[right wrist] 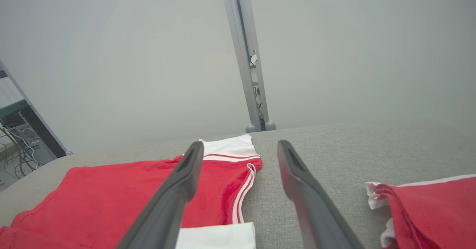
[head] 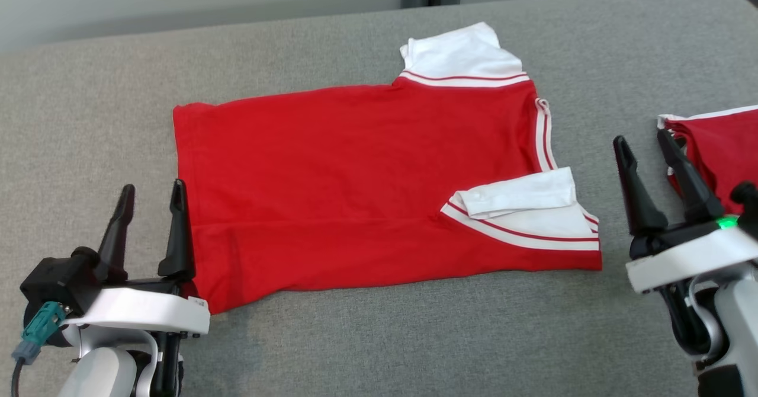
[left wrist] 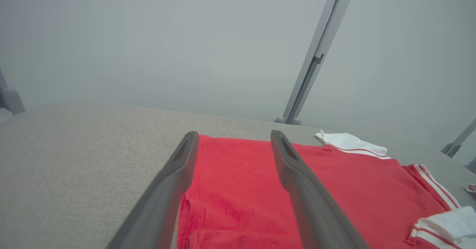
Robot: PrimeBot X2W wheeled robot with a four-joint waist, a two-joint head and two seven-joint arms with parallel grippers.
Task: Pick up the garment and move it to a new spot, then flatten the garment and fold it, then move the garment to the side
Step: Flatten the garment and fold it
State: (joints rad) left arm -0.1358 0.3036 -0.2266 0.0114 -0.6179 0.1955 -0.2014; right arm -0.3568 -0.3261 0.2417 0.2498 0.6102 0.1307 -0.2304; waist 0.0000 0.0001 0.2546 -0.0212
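Observation:
A red garment [head: 355, 183] with white sleeves and red-striped trim lies spread flat on the grey fabric surface [head: 379, 338], hem to the left, collar to the right. The near sleeve [head: 527, 207] is folded in over the body. My left gripper [head: 151, 198] stands open at the garment's near left corner, above the cloth, with nothing between its fingers [left wrist: 297, 182]. The left wrist view shows the garment [left wrist: 253, 204] beneath them. My right gripper [head: 648, 148] stands open just right of the collar side, holding nothing; the garment [right wrist: 111, 193] lies to its left.
A second red and white garment [head: 719, 148] lies folded at the right edge, just beyond my right gripper, and shows in the right wrist view [right wrist: 431, 212]. A pale wall and a grey post [right wrist: 245, 55] stand behind the surface.

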